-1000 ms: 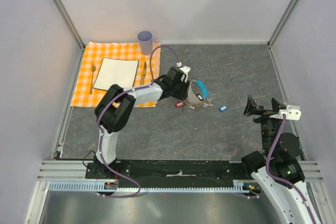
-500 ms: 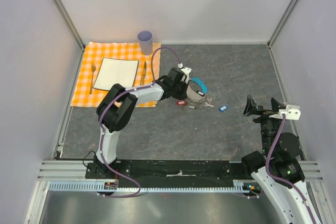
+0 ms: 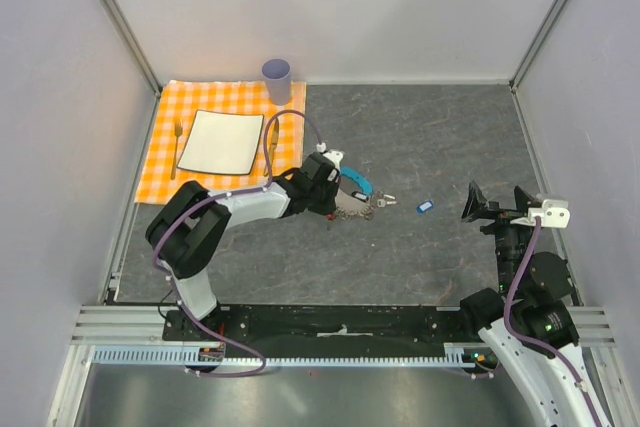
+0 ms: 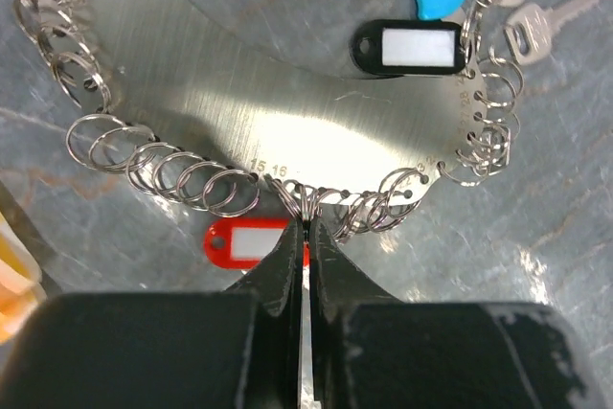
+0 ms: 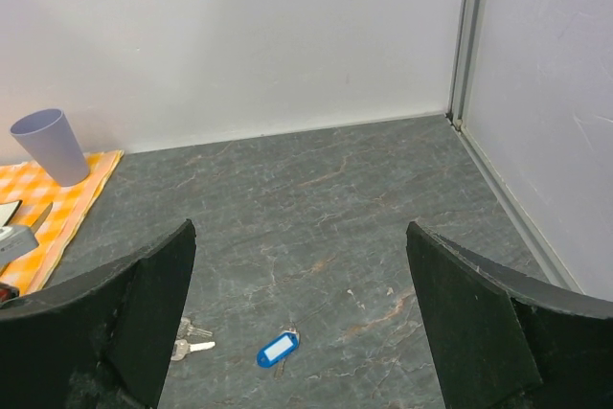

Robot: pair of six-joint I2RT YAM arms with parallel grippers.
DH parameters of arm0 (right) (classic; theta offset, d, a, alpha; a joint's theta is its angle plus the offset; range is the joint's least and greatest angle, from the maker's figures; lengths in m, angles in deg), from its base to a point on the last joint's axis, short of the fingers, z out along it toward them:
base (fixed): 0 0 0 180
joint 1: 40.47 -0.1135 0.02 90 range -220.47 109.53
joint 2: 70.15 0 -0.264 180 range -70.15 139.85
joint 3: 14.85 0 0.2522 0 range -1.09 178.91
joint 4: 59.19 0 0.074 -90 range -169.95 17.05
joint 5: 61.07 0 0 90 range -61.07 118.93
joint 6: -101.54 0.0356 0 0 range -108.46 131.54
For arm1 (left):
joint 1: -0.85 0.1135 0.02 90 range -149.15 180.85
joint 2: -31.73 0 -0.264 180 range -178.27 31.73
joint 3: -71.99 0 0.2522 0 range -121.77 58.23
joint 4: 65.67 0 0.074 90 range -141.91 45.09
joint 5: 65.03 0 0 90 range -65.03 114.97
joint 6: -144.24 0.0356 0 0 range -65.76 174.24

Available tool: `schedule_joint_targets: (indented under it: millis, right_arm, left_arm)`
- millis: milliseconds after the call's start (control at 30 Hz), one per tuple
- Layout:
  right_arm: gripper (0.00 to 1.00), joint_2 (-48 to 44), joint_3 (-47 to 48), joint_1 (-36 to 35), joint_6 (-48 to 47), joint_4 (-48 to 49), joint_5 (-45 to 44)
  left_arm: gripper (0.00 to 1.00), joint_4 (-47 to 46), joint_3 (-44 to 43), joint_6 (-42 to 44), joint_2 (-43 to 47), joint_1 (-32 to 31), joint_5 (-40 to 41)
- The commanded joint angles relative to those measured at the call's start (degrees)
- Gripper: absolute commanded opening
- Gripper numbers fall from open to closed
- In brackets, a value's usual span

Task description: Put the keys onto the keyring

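left wrist view is showing the keyring (image 4: 239, 112) lying flat on the grey table (image 3: 420, 137), right in front of the camera. it's looking like a crescent of brushed metal plate with little split rings hanging all along its curved rim and a cyan plastic grip at the far end. the left gripper (image 4: 306, 237) is sitting at the near rim with its jaws squeezed together, pinching one of those small rings by the stamped 15 and 16. a red key tag (image 4: 251, 239) is lying just beside the fingertips, touching the rim rings. a black tag (image 4: 414, 48) with a white label is resting on the plate by the cyan grip, and two silver keys (image 4: 525, 34) are lying just past the plate's end.

in the top view a blue-tagged key (image 3: 424, 206) is lying on its own between the keyring and the right gripper (image 3: 497, 202), which is hanging over the table's right side with fingers spread wide, holding nothing. back left, a plate (image 3: 220, 140) is sitting on an orange checked cloth (image 3: 165, 172), and a cup (image 3: 277, 77) is standing at its far corner.
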Motion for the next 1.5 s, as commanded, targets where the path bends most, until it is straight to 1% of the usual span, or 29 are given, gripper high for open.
schedule_joint_targets:
  millis: [0,33,67,167,200,233,267,300,400,467,567,633,667,733,833,867,900,967,1000,1033,1067,1167,1233,1333,1467]
  right_arm:
    - [0.98,0.5,-0.2,-0.5,-0.8,2.2,0.5]
    - [0.98,0.6,-0.2,-0.5,-0.8,2.3,0.6]
    - [0.98,0.6,-0.2,-0.5,-0.8,2.4,0.6]
    - [0.98,0.6,-0.2,-0.5,-0.8,2.3,0.8]
    - [0.98,0.6,-0.2,-0.5,-0.8,2.4,0.7]
    - [0.98,0.5,-0.2,-0.6,-0.8,2.3,0.7]
    - [0.98,0.6,-0.2,-0.5,-0.8,2.3,0.9]
    - [0.98,0.6,-0.2,-0.6,-0.8,2.4,0.8]
    - [0.98,0.6,-0.3,-0.5,-0.8,2.4,1.0]
    - [0.98,0.5,-0.3,-0.5,-0.9,2.4,1.1]
    - [0.98,0.3,-0.4,-0.5,-0.9,2.4,1.2]
    - [0.98,0.3,-0.4,-0.6,-0.9,2.4,1.1]
    - [0.98,0.3,-0.4,-0.5,-0.9,2.4,1.2]
    - [0.98,0.3,-0.5,-0.6,-0.9,2.5,1.3]
    - [0.98,0.0,-0.5,-0.6,-0.8,2.5,1.3]
    - [0.98,0.1,-0.6,-0.6,-0.9,2.5,1.3]
    - [0.98,0.0,-0.6,-0.6,-0.9,2.5,1.3]
    - [0.98,-0.1,-0.6,-0.6,-0.9,2.6,1.4]
    - [0.98,-0.1,-0.6,-0.5,-0.9,2.5,1.3]
    - [0.98,-0.2,-0.6,-0.5,-0.9,2.5,1.4]
    - [0.98,-0.2,-0.5,-0.6,-0.9,2.6,1.4]
    - [0.98,-0.2,-0.5,-0.5,-0.9,2.5,1.8]
    - [0.98,-0.3,-0.5,-0.6,-0.9,2.5,1.9]
    - [0.98,-0.4,-0.4,-0.6,-0.9,2.6,2.0]
    - [0.98,-0.5,-0.5,-0.6,-0.8,2.5,2.2]
  left_arm:
    - [0.02,-0.7,2.5,-4.8,5.3,-3.3,3.5]
    - [0.02,-0.6,2.9,-6.1,5.9,-3.9,5.0]
    - [0.02,0.2,3.9,-10.0,6.5,-5.0,6.5]
    - [0.02,0.6,6.3,-15.7,8.7,-7.0,10.6]
    - [0.02,0.8,7.1,-19.1,9.1,-9.0,12.4]
    - [0.02,0.6,7.7,-20.5,9.9,-10.0,15.8]
    - [0.02,0.7,8.4,-21.7,10.1,-10.9,17.0]
    - [0.02,1.0,8.5,-24.5,10.0,-12.0,18.1]
    - [0.02,0.8,8.0,-28.2,8.8,-13.5,19.1]
    - [0.02,0.2,6.8,-29.0,7.2,-14.0,19.4]
    - [0.02,-1.6,4.4,-28.6,4.8,-14.4,19.4]
    - [0.07,-2.6,3.1,-27.1,3.9,-14.5,19.0]
    - [0.11,-3.2,2.0,-25.9,3.6,-14.4,18.6]
    - [0.15,-4.3,1.3,-24.6,3.0,-14.4,16.6]
    - [0.24,-4.9,0.7,-22.3,3.4,-14.5,14.4]
    - [0.35,-4.9,1.1,-21.5,3.7,-14.4,14.1]
    - [0.36,-4.8,1.3,-21.0,4.0,-14.5,14.1]
    - [0.48,-4.6,2.4,-18.8,5.8,-14.5,14.2]
    - [0.49,-4.5,2.6,-17.7,6.4,-14.5,14.1]
    - [0.53,-4.3,2.6,-16.5,7.2,-14.4,13.8]
    - [0.54,-3.9,2.4,-13.2,7.5,-14.5,13.4]
    - [0.54,-1.3,0.7,-7.3,8.0,-14.4,13.5]
    - [0.54,1.9,-0.3,-6.4,8.2,-14.2,16.5]
    - [0.53,5.2,-0.6,-7.3,8.8,-13.3,20.6]
    - [0.52,6.6,0.0,-7.1,8.8,-10.1,22.1]
